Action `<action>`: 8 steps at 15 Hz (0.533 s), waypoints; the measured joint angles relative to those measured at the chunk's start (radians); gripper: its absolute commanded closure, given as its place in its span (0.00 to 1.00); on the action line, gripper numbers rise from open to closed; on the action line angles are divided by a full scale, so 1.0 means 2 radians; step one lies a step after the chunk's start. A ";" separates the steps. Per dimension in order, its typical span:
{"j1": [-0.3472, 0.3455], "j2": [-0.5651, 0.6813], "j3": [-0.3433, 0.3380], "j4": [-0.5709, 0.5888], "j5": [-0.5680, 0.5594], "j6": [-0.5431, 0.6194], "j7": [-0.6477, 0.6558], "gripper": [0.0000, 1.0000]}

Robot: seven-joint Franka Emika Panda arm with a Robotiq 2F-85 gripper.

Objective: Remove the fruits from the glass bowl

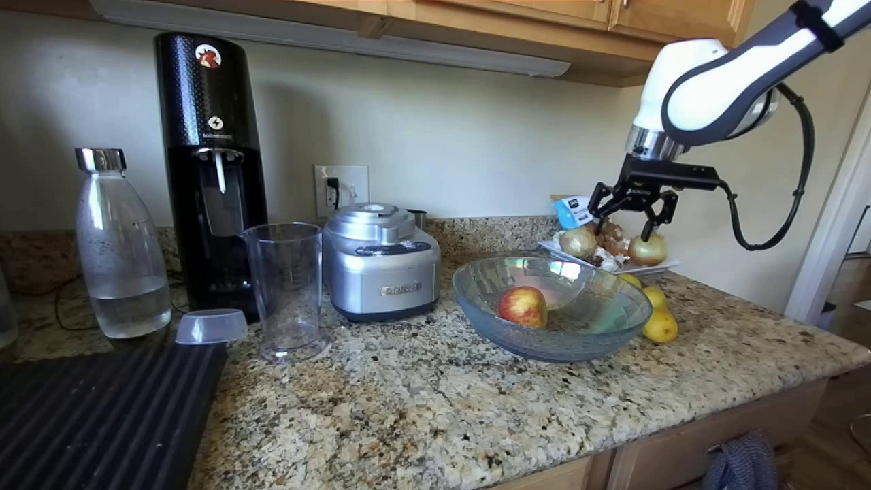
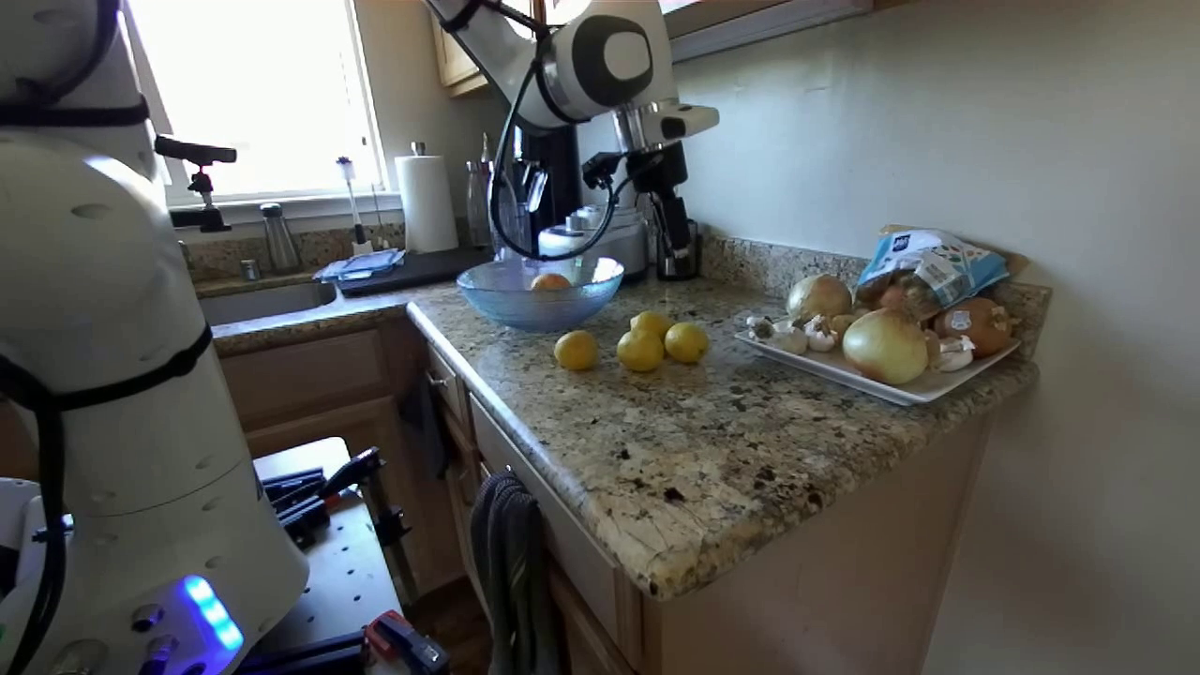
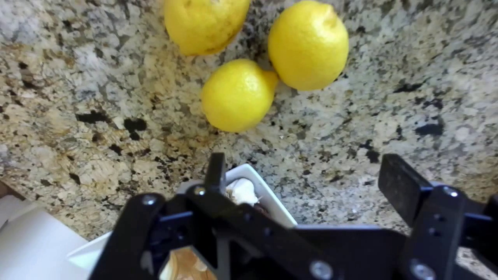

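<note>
The glass bowl [image 1: 592, 344] stands on the counter and also shows in an exterior view [image 2: 534, 307]. One red-yellow apple [image 1: 522, 306] lies inside it; its top also shows there [image 2: 550, 281]. Several yellow lemons [image 2: 640, 349] lie on the counter beside the bowl. Some show past the bowl's rim in an exterior view [image 1: 660, 326], and 3 show in the wrist view [image 3: 238, 95]. My gripper [image 1: 622, 233] hangs in the air above the counter, on the wall side of the lemons. In the wrist view its fingers [image 3: 303, 167] are wide apart with nothing between them.
A white plate [image 2: 834, 373] holds onions [image 2: 884, 347], garlic and a blue bag near the wall. A steel food processor [image 1: 382, 272], a tall clear cup [image 1: 286, 292] and a black soda machine [image 1: 211, 170] stand beyond the bowl. Wooden cabinets [image 1: 531, 20] hang above.
</note>
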 measured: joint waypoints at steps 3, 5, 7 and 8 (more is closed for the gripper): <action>0.001 -0.053 0.028 -0.005 0.018 -0.058 -0.013 0.00; 0.005 -0.079 0.049 -0.007 0.037 -0.090 -0.026 0.00; 0.013 -0.094 0.072 -0.008 0.059 -0.112 -0.038 0.00; 0.019 -0.098 0.083 -0.007 0.068 -0.118 -0.042 0.00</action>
